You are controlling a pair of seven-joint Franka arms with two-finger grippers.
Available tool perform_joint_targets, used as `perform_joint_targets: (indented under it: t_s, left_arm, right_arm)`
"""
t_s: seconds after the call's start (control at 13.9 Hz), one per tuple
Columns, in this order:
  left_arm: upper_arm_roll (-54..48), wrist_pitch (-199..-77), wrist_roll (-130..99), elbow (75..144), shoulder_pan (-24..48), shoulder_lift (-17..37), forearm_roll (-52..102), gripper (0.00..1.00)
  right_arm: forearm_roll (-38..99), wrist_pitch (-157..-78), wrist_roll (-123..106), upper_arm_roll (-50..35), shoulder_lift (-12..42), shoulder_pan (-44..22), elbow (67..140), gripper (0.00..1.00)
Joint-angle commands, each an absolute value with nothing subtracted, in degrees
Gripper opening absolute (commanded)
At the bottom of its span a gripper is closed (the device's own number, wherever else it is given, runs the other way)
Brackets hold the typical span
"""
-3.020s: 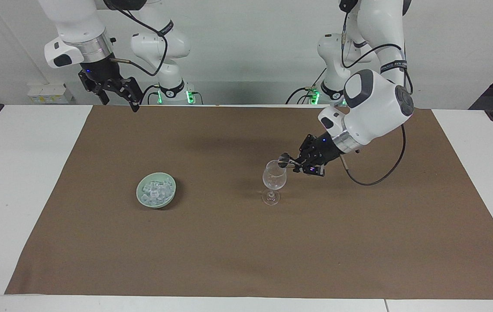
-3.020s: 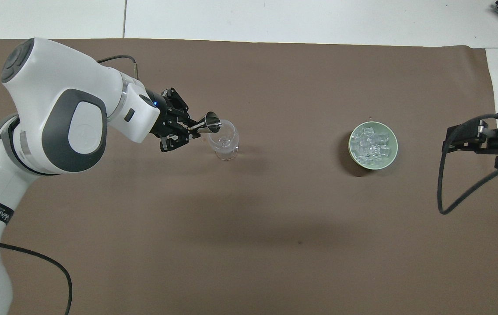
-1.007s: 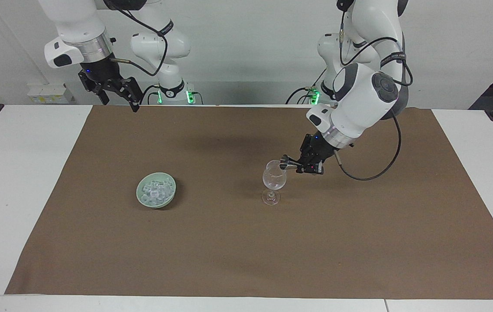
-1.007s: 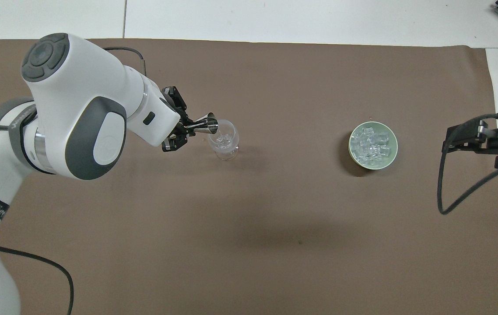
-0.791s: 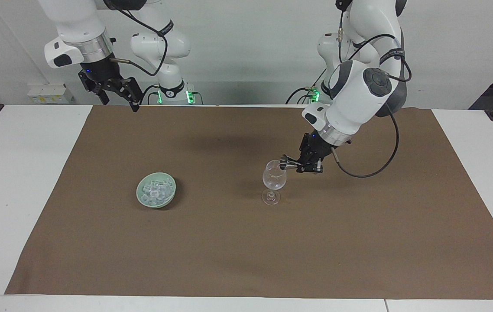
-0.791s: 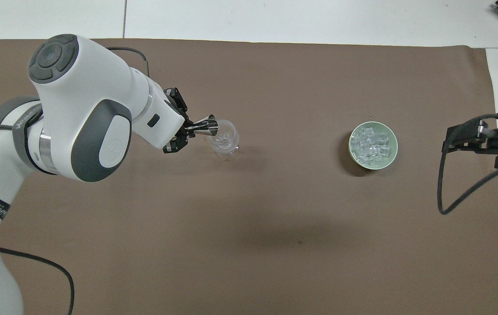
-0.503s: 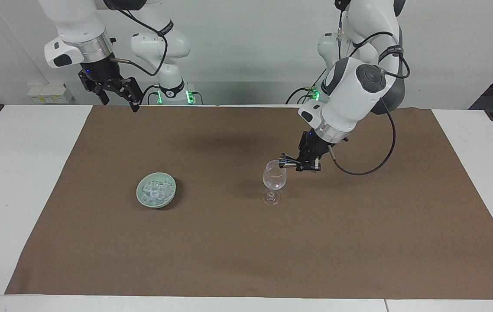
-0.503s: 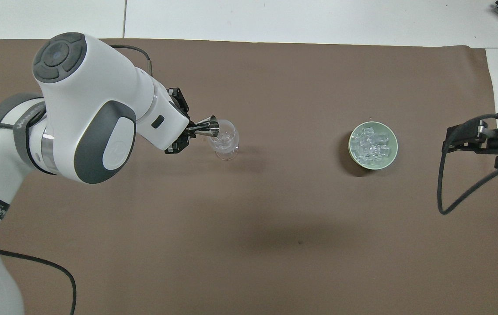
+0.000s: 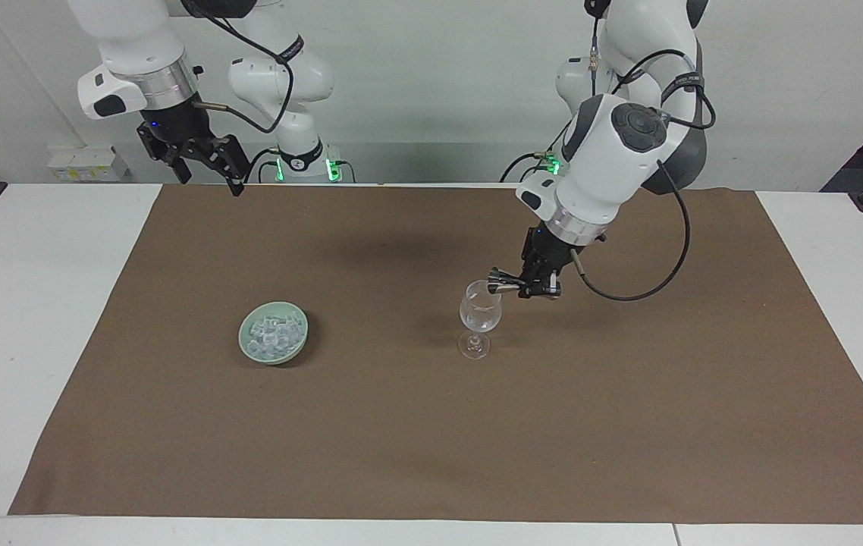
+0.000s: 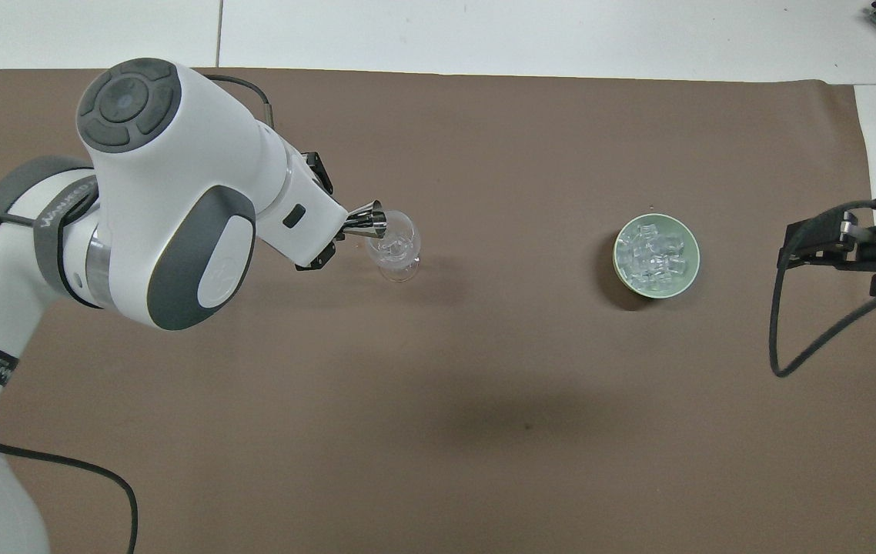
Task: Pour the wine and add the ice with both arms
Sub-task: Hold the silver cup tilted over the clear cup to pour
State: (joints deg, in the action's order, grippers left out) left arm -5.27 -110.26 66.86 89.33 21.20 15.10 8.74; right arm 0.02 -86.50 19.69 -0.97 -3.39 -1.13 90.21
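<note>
Left hand (image 9: 520, 287) clamps a small steel double-cone jigger (image 9: 499, 280) tipped sideways at the rim of the clear stemmed wine glass (image 9: 479, 315) — a nudge could topple it; right hand (image 9: 208, 165), open, waits well apart from the pale green bowl (image 9: 273, 334) of clear ice cubes (image 10: 655, 255) — untouched.

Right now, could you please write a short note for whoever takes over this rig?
Left gripper: shut on a small metal measuring cup, tipped on its side at the rim of the wine glass.
Right gripper: open, waiting high above the bowl's side of the table.
Ice: all in the green bowl, toward the right arm's end.
Done: cup at the glass, pouring.
Left: add ice.
</note>
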Motion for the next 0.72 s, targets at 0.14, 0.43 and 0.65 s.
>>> perform_joint_targets:
  t_s: [0.14, 0.43, 0.65]
  left_arm:
    - [-4.31, -108.72, 64.25, 88.42, 23.90, 15.12, 3.88, 0.00]
    - [-4.39, -106.35, 60.12, 86.14, 25.48, 15.56, -1.49, 0.00]
    - [-4.39, -105.65, 56.88, 86.05, 26.54, 16.43, -3.50, 0.00]
  right_arm:
    - [1.49, -87.45, 18.02, -1.14, -3.87, -0.35, 90.97, 1.00]
    - [1.49, -87.45, 18.02, -1.14, -3.87, -0.35, 90.97, 1.00]
    - [1.49, -87.45, 18.02, -1.14, -3.87, -0.35, 90.97, 1.00]
